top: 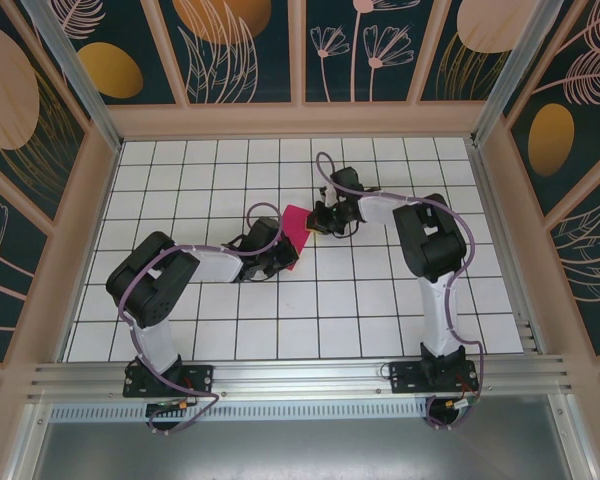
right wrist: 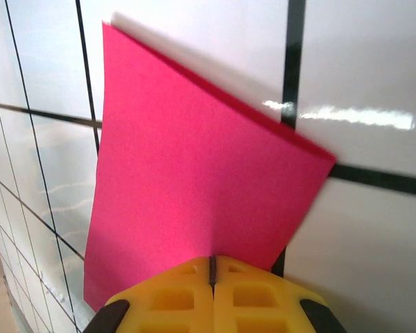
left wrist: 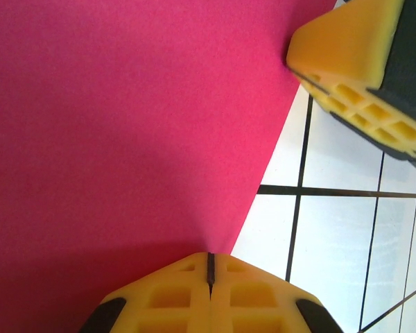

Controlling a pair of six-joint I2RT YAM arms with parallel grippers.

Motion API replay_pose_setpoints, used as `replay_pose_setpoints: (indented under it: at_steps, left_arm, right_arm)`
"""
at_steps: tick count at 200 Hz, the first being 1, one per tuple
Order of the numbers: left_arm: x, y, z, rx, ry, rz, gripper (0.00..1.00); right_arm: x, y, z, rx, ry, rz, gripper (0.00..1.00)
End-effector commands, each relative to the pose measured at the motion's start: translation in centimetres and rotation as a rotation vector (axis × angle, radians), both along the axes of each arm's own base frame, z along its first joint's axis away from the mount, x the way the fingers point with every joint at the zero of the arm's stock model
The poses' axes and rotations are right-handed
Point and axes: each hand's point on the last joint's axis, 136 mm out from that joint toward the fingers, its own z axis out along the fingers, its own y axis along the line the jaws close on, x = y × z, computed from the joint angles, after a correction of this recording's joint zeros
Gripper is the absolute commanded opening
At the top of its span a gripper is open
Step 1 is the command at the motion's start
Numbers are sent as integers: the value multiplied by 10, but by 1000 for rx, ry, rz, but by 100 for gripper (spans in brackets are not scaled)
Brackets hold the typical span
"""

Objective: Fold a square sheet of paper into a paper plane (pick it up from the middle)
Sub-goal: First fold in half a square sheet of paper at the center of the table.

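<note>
The square sheet of paper [top: 298, 233] is magenta-pink and held up off the tiles at the middle of the table, between the two arms. My left gripper [top: 284, 252] is shut on its near-left edge. My right gripper [top: 319, 220] is shut on its far-right edge. In the left wrist view the paper [left wrist: 125, 139] spreads across the left, my yellow fingertips [left wrist: 210, 258] pinch its edge, and a right-arm finger [left wrist: 353, 69] shows at top right. In the right wrist view the paper [right wrist: 194, 159] rises from my shut gripper [right wrist: 211, 262], with two layers showing along its far edge.
The table [top: 380, 300] is white with a black grid. Tan enclosure walls [top: 100, 200] stand on the left, right and back. An aluminium rail [top: 300, 375] runs along the front edge by the arm bases.
</note>
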Motion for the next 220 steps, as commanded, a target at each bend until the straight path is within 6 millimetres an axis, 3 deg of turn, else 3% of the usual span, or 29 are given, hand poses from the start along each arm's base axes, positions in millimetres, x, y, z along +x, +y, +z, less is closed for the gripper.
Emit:
replay_pose_setpoints:
  at_steps: [1, 133, 168, 220]
  left_arm:
    - [-39, 25, -43, 123, 160, -14, 0]
    - [-42, 28, -47, 139, 172, -16, 0]
    - [-42, 28, -47, 141, 173, -17, 0]
    - [-40, 26, -41, 138, 155, -25, 0]
  right_arm:
    - [53, -71, -37, -204, -67, -202, 0]
    - [96, -86, -27, -188, -95, -224, 0]
    - [100, -89, -34, -187, -81, -229, 0]
    - [106, -89, -28, -172, -83, -225, 0]
